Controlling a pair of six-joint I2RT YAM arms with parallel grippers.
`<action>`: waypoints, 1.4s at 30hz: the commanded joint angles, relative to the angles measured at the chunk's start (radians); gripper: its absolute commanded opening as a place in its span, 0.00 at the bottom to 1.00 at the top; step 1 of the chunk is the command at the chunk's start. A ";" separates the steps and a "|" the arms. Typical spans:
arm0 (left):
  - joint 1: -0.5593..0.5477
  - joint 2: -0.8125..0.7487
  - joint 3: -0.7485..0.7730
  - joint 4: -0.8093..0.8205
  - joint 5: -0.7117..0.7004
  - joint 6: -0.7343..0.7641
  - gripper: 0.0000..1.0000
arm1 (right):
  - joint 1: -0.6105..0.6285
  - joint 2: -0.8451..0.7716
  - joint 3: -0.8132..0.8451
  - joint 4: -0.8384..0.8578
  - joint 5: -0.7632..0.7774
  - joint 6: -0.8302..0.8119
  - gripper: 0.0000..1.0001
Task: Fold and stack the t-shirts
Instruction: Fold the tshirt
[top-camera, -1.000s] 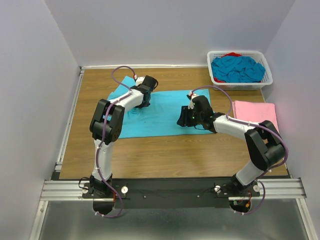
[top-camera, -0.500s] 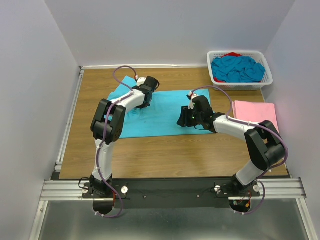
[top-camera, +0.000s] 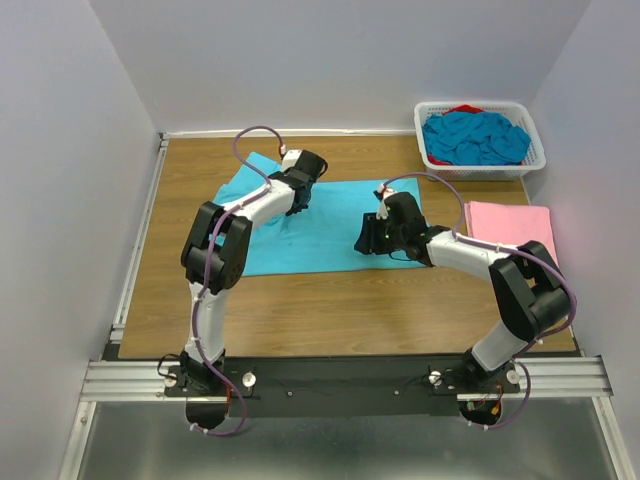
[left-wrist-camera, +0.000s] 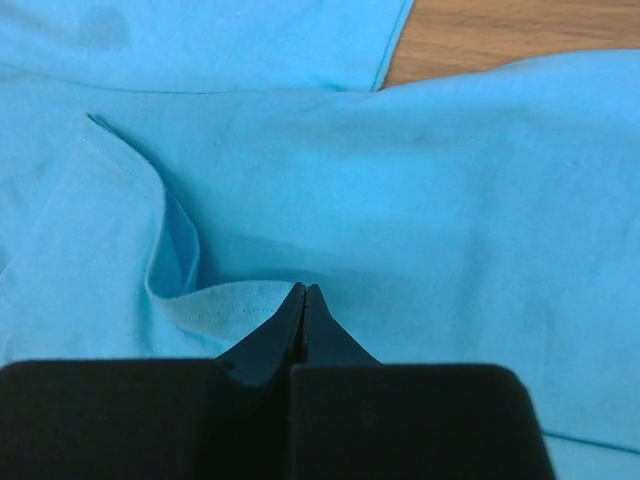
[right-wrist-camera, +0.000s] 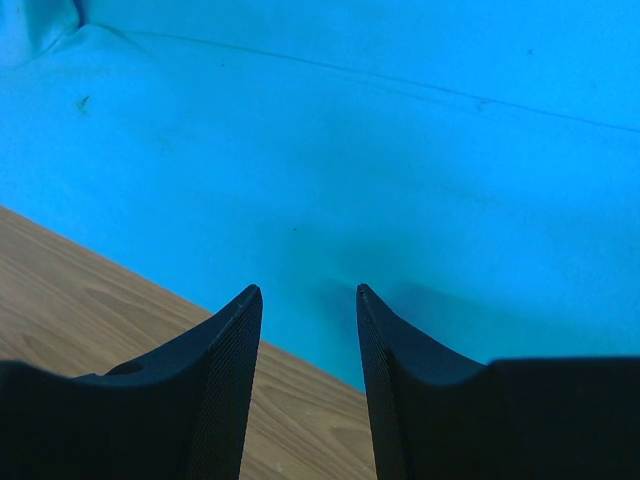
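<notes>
Top external view, entries listed from the near side outward, every place given against the spread turquoise t-shirt (top-camera: 320, 235), which lies flat on the table (top-camera: 330, 310). Item one: the right gripper (right-wrist-camera: 308, 300), at the shirt's near edge toward its right end. Its jaws stand apart with nothing between them, and the tips are low over the cloth just inside the hem. Item two: the left gripper (left-wrist-camera: 305, 292), on the shirt's far side toward its left end. Its jaws are together, and we judge them nipped on a small pinch of the shirt where a raised fold of hem (left-wrist-camera: 215, 300) runs up to the tips. Item three: a folded pale pink t-shirt (top-camera: 508, 228), lying flat to the right of the spread shirt and well apart from it. Item four: a white lattice basket (top-camera: 480, 170), beyond the spread shirt's far right corner, holding a heap of turquoise t-shirts (top-camera: 475, 138) not yet folded. Hazards, as we judge them: the left pinch looks slight and may slip out once the arm lifts or draws. It may also have caught only the upper layer, so the layers would part and the fold come out crooked. With the right jaws holding nothing, a one-sided pull could drag or bunch the whole shirt across the table instead of folding it. The loose hem ridge beside the left tips could get creased into the fold.
</notes>
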 joint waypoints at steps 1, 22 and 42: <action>-0.016 -0.044 0.016 0.049 -0.032 0.020 0.01 | -0.011 -0.017 -0.017 0.009 -0.005 0.003 0.50; 0.016 -0.371 -0.253 0.091 -0.047 -0.060 0.69 | -0.026 -0.044 0.003 -0.106 0.079 0.012 0.50; 0.295 -0.444 -0.690 0.123 0.163 -0.034 0.60 | -0.182 -0.004 -0.048 -0.313 0.076 0.070 0.50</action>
